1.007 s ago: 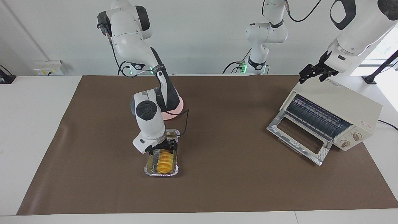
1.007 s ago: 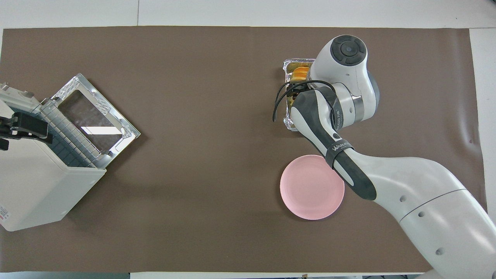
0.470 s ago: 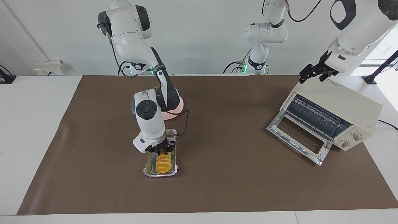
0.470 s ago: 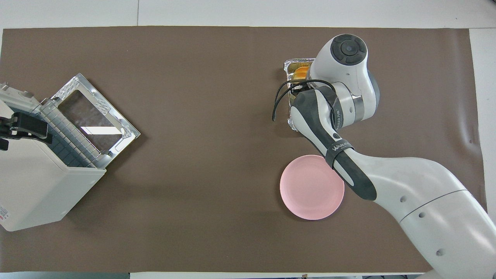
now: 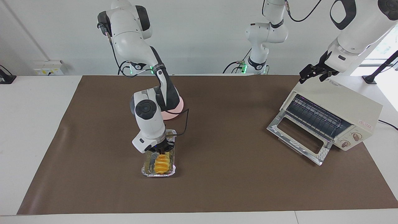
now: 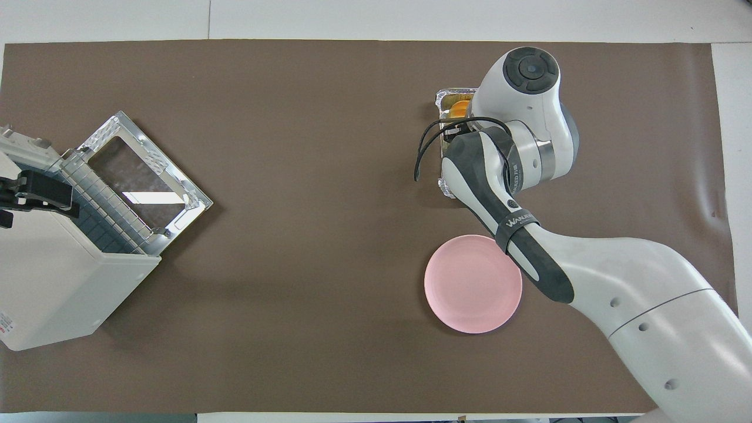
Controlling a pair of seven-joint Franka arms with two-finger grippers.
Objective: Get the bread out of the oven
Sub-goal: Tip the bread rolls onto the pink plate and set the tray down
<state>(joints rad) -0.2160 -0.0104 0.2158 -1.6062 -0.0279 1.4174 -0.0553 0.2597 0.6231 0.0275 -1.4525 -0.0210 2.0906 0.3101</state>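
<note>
bread (image 5: pixel 162 164): golden-yellow ridged loaf in foil tray (image 5: pixel 146 170), long axis running toward/away from the robots, toward the right arm's end of the mat's outer edge. right gripper (image 5: pixel 162 149) down on its robot-side end, fingers closed in on it, firm hold unconfirmed. pink plate (image 6: pixel 473 284) nearer the robots. oven (image 5: pixel 332 113), door down, left-arm end; left gripper (image 5: pixel 312 74) over its top, opening unreadable

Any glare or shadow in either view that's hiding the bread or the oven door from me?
Overhead view: a bright glare strip lies on the oven door glass; the right arm hides most of the bread. Facing view: the bread shows clearly in the foil tray, with only a soft shadow beside the tray.
</note>
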